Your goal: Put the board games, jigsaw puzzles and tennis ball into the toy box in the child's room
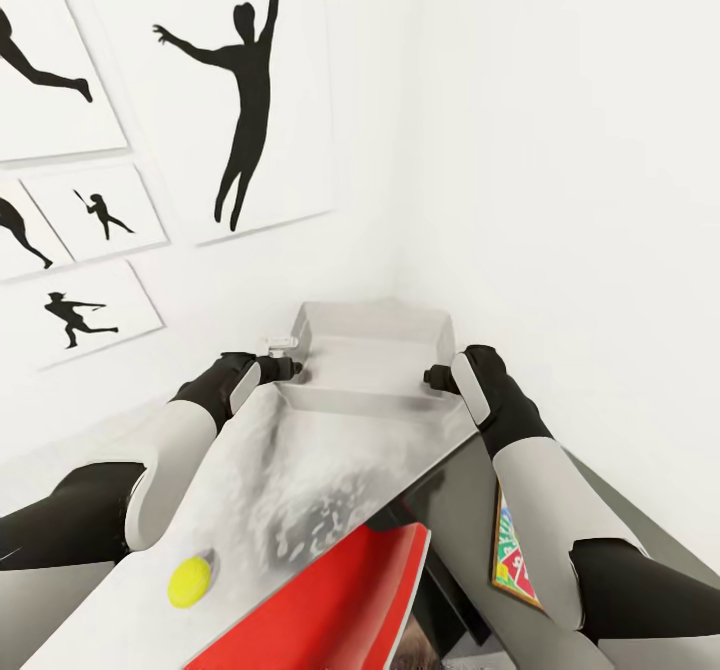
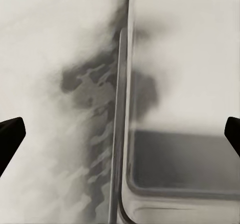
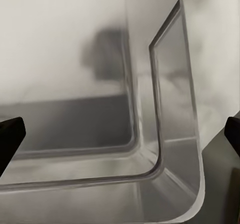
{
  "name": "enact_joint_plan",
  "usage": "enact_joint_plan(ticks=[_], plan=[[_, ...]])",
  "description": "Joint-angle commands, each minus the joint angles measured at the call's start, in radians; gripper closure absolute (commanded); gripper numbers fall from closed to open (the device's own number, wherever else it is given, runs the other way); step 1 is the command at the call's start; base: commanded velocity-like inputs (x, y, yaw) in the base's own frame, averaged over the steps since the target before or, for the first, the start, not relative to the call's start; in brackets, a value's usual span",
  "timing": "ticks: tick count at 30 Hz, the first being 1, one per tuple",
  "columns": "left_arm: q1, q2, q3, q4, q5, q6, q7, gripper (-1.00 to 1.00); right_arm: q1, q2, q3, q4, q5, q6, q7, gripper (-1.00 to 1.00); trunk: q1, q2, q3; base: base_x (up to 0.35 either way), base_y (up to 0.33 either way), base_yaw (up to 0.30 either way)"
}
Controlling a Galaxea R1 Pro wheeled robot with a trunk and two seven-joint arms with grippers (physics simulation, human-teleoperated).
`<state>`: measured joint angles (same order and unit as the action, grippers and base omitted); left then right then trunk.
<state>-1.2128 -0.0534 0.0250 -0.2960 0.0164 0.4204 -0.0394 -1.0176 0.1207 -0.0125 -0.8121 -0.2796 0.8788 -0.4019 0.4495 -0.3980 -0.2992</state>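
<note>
**Both arms at the toy box in the room's corner**

White walls [image 1: 560,150] are seen meeting in a corner, and framed black silhouette pictures [image 1: 230,90] are hung on the one at the left. The grey, translucent toy box [image 1: 375,345] is placed in that corner, and the pale tabletop extends toward the camera. A red chair is seen at the table's near edge, and a colourful board game [image 1: 515,555] is found beside the right forearm. The left gripper [image 1: 283,365] is positioned at the box's left rim, the right gripper [image 1: 437,378] at its right rim. In each wrist view the fingertips [image 2: 11,134] [image 3: 11,134] are spread wide with nothing gripped, and the box's rim is framed between them. The yellow tennis ball [image 1: 189,581] is seen on the tabletop, near the left elbow.
</note>
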Motion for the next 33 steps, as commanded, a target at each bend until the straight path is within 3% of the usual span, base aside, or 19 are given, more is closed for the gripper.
enact_joint_plan(ticks=[1,21,22,23,33], plan=[[-0.001,0.000,0.003,-0.002,0.001,0.006,-0.002,-1.00,-0.001,0.001,-0.001,-0.001,-0.010,0.002,-0.009,-1.00,0.001,-0.002,-0.004,0.000,0.000,0.000],[-0.001,0.004,0.001,-0.003,0.002,0.002,-0.004,-1.00,0.004,-0.001,-0.001,-0.002,-0.007,0.000,0.000,-1.00,0.001,-0.002,-0.013,0.000,0.000,0.000],[-0.001,0.004,0.001,-0.003,0.002,0.002,-0.004,-1.00,0.004,-0.001,-0.001,-0.001,-0.008,0.000,0.000,1.00,0.001,-0.002,-0.013,0.000,0.000,0.000],[-0.001,0.004,0.001,-0.003,0.002,0.002,-0.005,1.00,0.004,-0.001,-0.001,-0.001,-0.008,0.000,0.000,1.00,0.001,-0.002,-0.013,0.000,0.000,0.000],[-0.001,0.003,0.001,-0.003,0.003,-0.002,-0.005,1.00,0.004,-0.002,-0.003,-0.001,-0.010,0.000,0.000,1.00,0.001,-0.002,-0.013,0.000,0.000,0.000]])
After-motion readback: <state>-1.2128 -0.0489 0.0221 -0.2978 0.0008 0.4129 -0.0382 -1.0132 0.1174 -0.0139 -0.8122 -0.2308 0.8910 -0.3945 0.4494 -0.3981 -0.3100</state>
